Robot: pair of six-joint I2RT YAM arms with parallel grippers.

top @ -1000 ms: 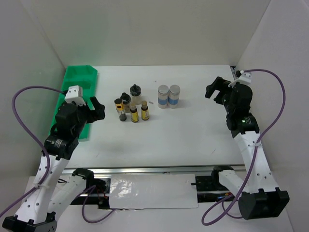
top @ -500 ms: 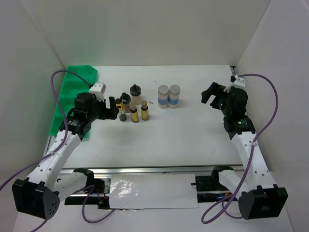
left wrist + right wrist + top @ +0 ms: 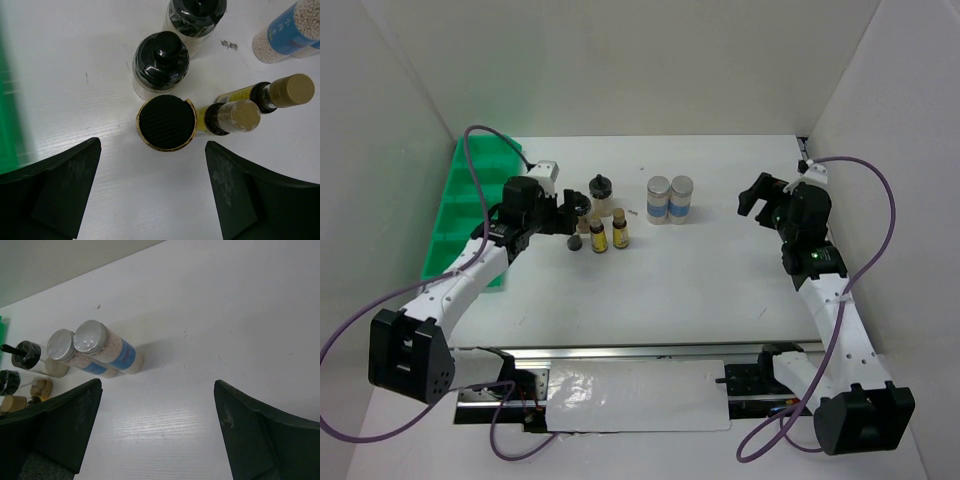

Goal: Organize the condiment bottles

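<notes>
Overhead view: bottles (image 3: 598, 238) stand grouped mid-frame on the white worktop (image 3: 700, 280). Two silver-lidded jars (image 3: 670, 199) with blue labels stand side by side just right of the group.

Left wrist view: ribbed-cap bottle (image 3: 166, 123) at centre frame, black top with a yellow rim. Two clear black-topped bottles (image 3: 161, 62) lie beyond it toward the top edge. Two tan-capped bottles (image 3: 233, 116) with yellow labels are close on its right.

My left pincer (image 3: 152, 152) is spread wide, one finger at lower left and one at lower right. The ribbed-cap bottle is just ahead of the gap, with no contact. Green tray (image 3: 460, 190) runs along the left edge of the overhead view.

My right pincer (image 3: 157, 390) is spread too, with nothing between the fingers. It is well apart at the right of the overhead frame, and the jars show in the upper left of its own view.
</notes>
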